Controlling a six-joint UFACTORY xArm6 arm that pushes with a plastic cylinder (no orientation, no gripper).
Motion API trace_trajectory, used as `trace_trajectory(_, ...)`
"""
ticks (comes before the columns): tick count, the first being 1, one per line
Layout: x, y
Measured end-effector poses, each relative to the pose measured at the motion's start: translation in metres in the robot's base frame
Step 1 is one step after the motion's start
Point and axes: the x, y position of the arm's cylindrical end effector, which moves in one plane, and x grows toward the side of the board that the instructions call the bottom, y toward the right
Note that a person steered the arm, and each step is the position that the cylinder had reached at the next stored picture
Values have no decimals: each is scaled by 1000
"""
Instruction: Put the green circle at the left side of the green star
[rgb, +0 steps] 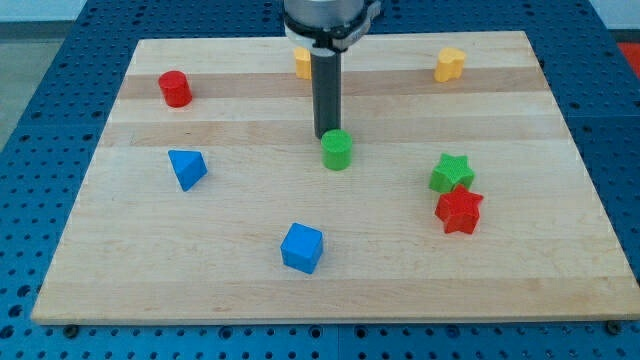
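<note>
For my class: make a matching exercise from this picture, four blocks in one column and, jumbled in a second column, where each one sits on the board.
Blocks
1. green circle
2. red star
3. blue cube
4. red cylinder

Places
A. near the view's top left corner
B. touching the green star, just below it
C. right below my tip, mid-board
D. toward the view's bottom, left of centre

Pairs: 1-C, 2-B, 3-D, 4-A
</note>
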Motion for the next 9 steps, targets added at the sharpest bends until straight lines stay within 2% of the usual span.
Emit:
trace_trajectory(1,12,0)
trace_trajectory(3,18,-59)
trace_trajectory(4,32,-57)
trace_trajectory(5,32,-47)
trace_trajectory(8,55,59)
trace_trajectory(9,45,54)
